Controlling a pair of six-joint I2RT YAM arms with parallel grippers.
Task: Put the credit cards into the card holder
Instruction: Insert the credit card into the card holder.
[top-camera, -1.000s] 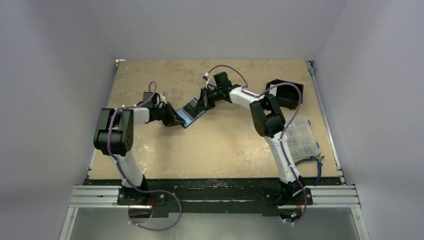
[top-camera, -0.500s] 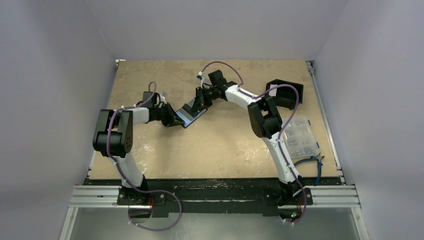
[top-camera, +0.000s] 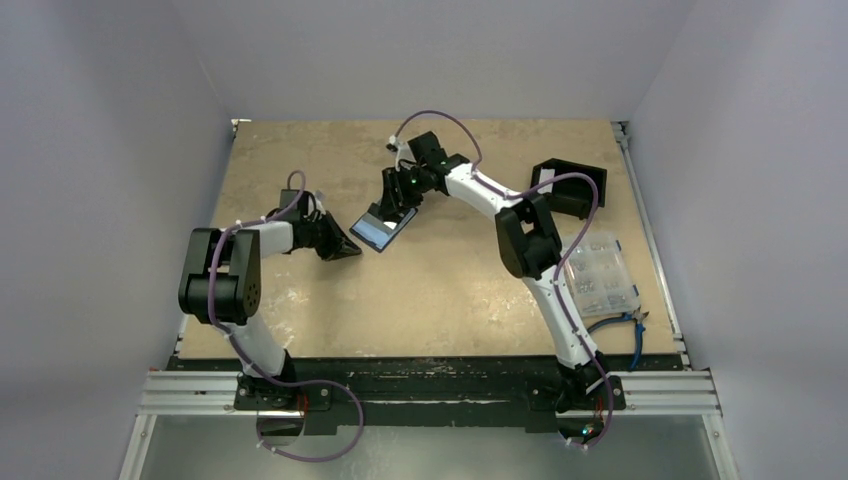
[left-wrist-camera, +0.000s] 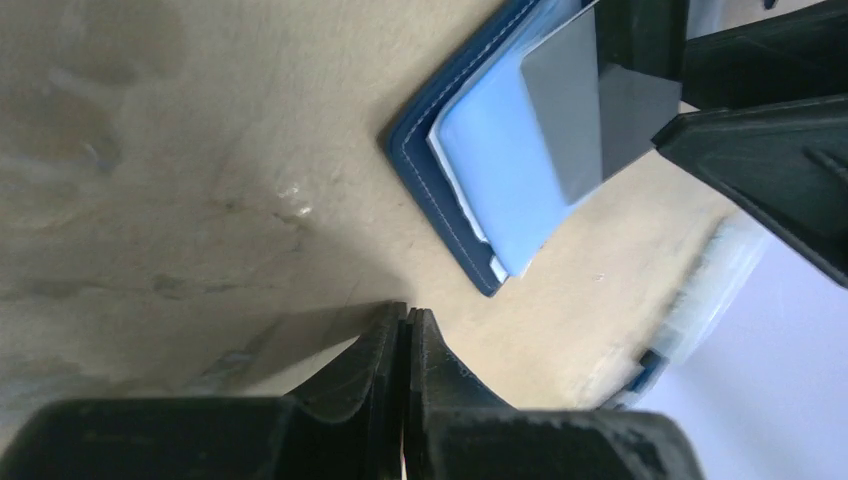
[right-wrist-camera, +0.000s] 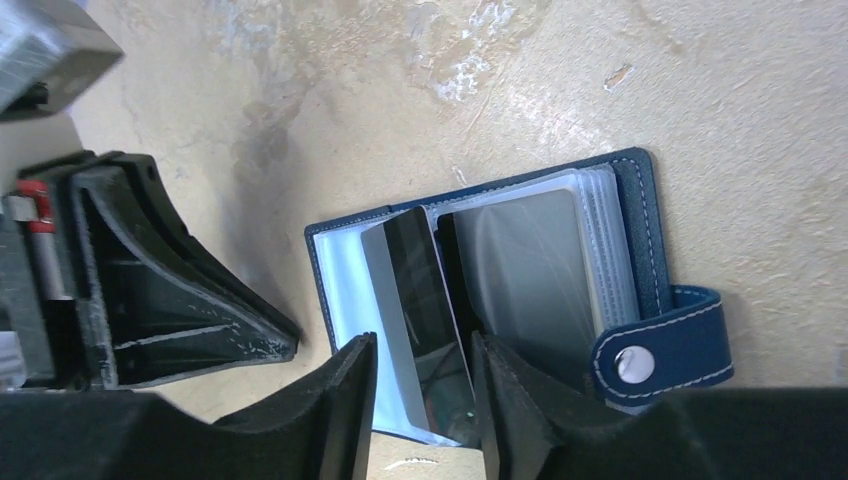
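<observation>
Lying open, navy card holder (right-wrist-camera: 640, 215) shows pale inside; right claw (right-wrist-camera: 422, 348) open around card (right-wrist-camera: 408, 285), left claw (left-wrist-camera: 406, 318) closed

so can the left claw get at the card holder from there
Probably yes: only tabletop shows between the shut left claw and the card holder's near corner; the right claw, open around a credit card, sits over its far part.

Navy card holder (right-wrist-camera: 645, 225) open flat w/ dark card (right-wrist-camera: 415, 300) tilted atop.
</observation>
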